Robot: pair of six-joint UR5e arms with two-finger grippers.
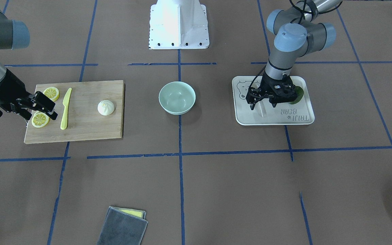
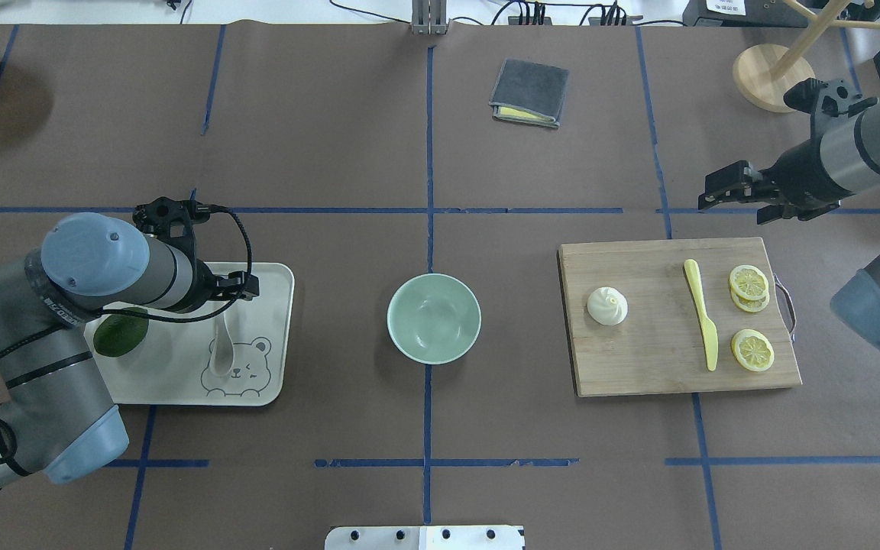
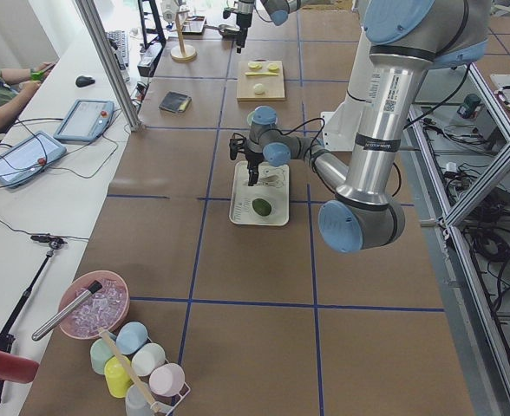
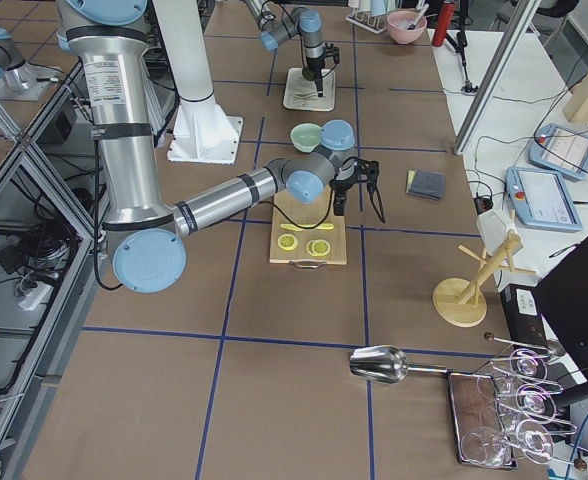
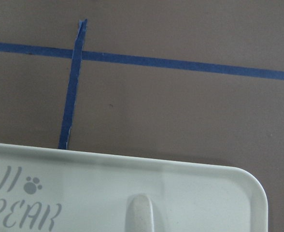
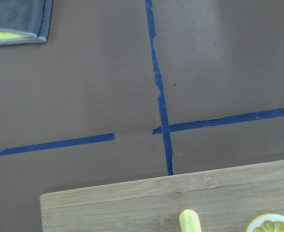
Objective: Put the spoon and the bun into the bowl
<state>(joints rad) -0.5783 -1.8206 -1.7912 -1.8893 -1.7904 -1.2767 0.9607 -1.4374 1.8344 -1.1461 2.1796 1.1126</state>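
The white pleated bun (image 1: 105,108) sits on a wooden cutting board (image 1: 87,127); it also shows in the overhead view (image 2: 607,305). The mint-green bowl (image 1: 177,97) stands empty at the table's middle (image 2: 434,318). The off-white spoon (image 2: 220,347) lies on a white bear tray (image 2: 276,328); its handle tip shows in the left wrist view (image 5: 138,212). My left gripper (image 1: 262,103) hangs open just above the spoon's handle. My right gripper (image 1: 53,110) is open and empty, raised over the board's lemon-slice end, well away from the bun.
A yellow plastic knife (image 1: 65,109) and lemon slices (image 1: 40,119) lie on the board. A green fruit (image 2: 121,334) lies on the tray. A folded grey cloth (image 2: 529,92) lies on the far side. A wooden stand (image 2: 772,76) is far right.
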